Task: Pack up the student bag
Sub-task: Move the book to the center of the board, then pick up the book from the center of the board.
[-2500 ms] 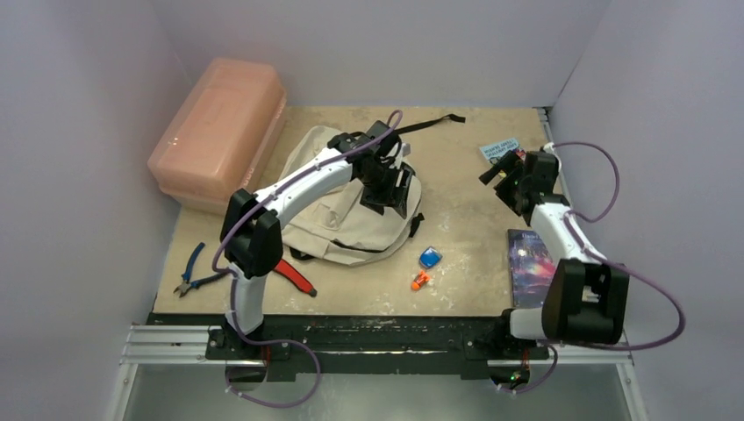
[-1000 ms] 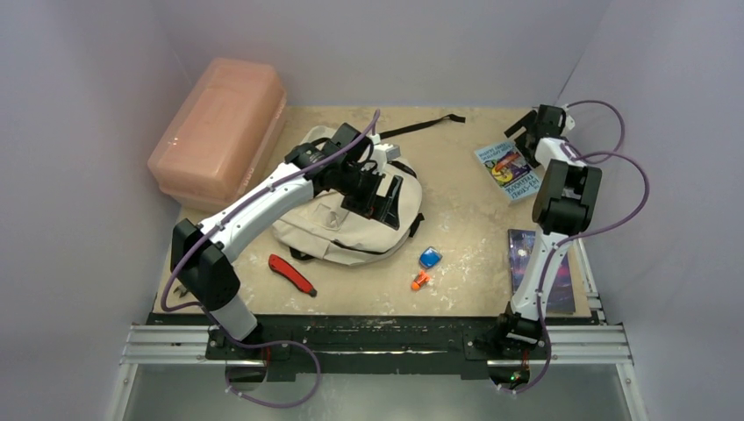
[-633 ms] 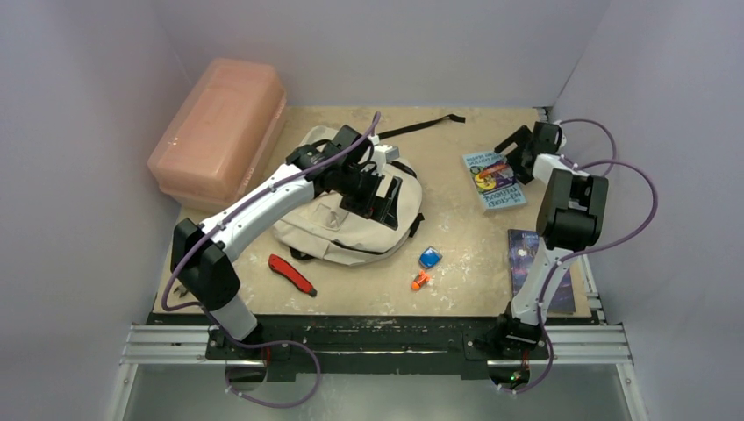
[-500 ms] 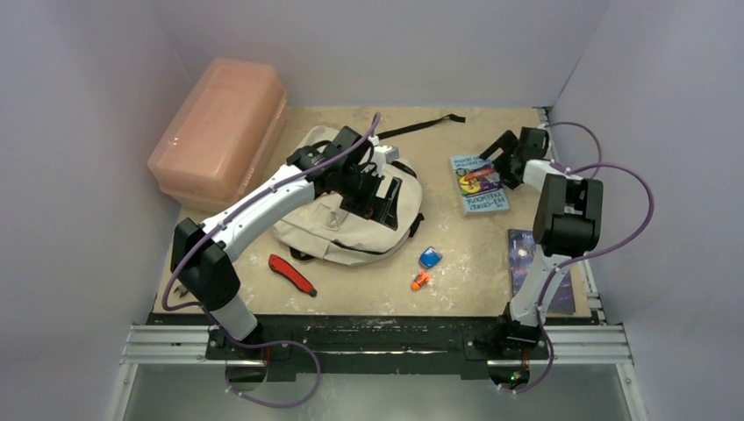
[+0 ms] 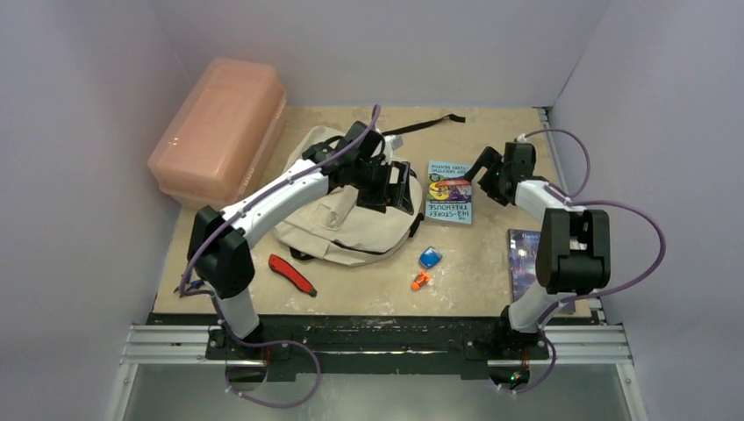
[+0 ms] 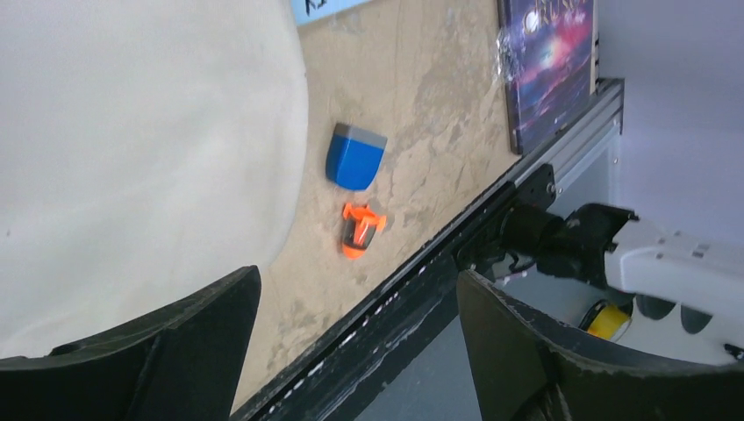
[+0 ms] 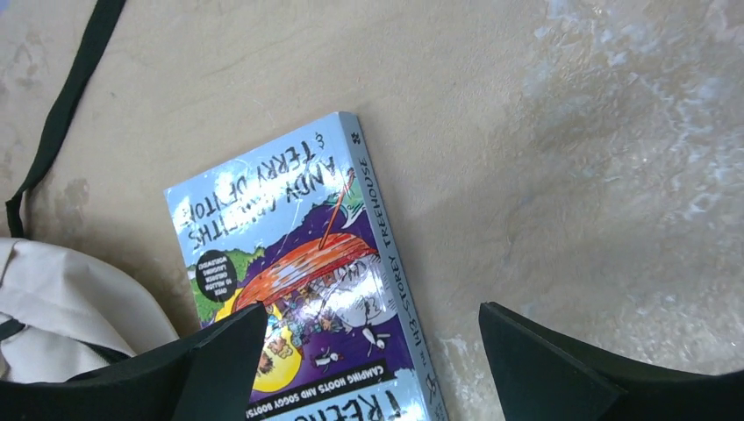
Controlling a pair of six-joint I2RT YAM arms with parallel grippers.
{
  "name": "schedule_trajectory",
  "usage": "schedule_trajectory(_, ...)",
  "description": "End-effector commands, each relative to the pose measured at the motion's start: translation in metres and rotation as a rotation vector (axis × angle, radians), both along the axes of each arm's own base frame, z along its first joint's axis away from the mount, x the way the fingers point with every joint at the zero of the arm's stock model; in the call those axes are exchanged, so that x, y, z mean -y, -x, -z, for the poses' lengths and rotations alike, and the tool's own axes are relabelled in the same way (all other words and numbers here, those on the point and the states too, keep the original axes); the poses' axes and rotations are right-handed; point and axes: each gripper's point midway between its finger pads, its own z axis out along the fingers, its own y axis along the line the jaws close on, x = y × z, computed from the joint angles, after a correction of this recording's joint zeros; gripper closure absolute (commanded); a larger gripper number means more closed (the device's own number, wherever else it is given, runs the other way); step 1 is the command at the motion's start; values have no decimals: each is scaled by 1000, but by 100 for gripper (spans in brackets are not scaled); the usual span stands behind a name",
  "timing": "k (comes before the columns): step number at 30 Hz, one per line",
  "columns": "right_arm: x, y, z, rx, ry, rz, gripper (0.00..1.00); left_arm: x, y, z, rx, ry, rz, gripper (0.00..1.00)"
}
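Red-handled cutter (image 5: pixel 292 275) lies by the near edge of the bench (image 5: pixel 478 272), left of centre. A small orange piece (image 5: pixel 420 281) and a blue block (image 5: pixel 430 258) sit further right, close together but apart. A dark book (image 5: pixel 524 263) lies at the near right corner, partly hidden by the right arm.

Mid-bench, left of centre, the student bag (image 5: pixel 342 224) lies flat, cream fabric with black trim. The left gripper (image 5: pixel 392 188) hovers at the bag's right side, its jaws spread wide with nothing between them. Just right of the bag a colourful paperback (image 5: pixel 449 193) lies cover up. The right gripper (image 5: pixel 485 174) is at the paperback's right edge, jaws wide apart and not closed on it; whether they touch it I cannot tell.

A black strap (image 5: pixel 421 125) trails from the bag toward the far edge. A pink plastic box (image 5: pixel 219 123) fills the far left corner.
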Motion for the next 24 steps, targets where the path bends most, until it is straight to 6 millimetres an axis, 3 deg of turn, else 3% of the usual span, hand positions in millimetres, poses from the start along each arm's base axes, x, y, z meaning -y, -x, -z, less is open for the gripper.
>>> schedule_trajectory(1, 0, 10, -17, 52, 82, -38, 6, 38, -26, -16, 40, 59, -65, 19)
schedule_trajectory(8, -18, 29, -12, 77, 8, -89, 21, 85, -75, -13, 151, 40, -123, 29)
schedule_trajectory(15, -27, 46, -27, 136, -51, -78, 27, 117, -130, 1, 277, 67, -221, 32)
schedule_trajectory(21, -27, 56, -43, 181, -61, -68, 27, 136, -164, 27, 290, 75, -336, 38)
schedule_trajectory(24, -27, 59, -48, 197, -62, -60, 27, 133, -176, 49, 302, 22, -407, 38)
